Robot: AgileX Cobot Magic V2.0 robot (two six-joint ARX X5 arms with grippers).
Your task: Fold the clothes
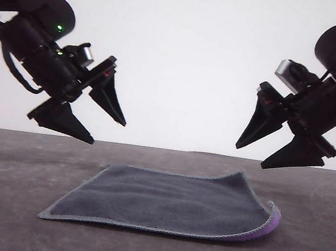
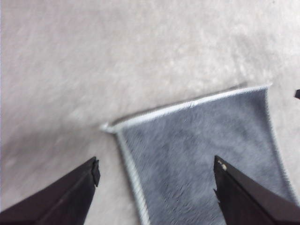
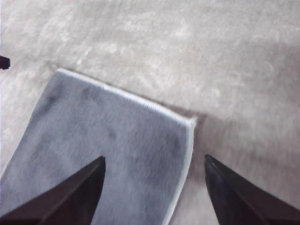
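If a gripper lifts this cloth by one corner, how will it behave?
The cloth probably drapes limp: its right edge already curls, showing purple. It looks thin, so likely light. Its fuzzy nap should give the fingers grip.

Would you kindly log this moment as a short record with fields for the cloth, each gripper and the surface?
cloth: small square soft cloth, dark grey face up, lying unfolded; near right corner curled, purple underside showing
left gripper: jaws open, above the cloth's left side, not touching
right gripper: jaws open, above the cloth's right side, not touching
surface: grey table
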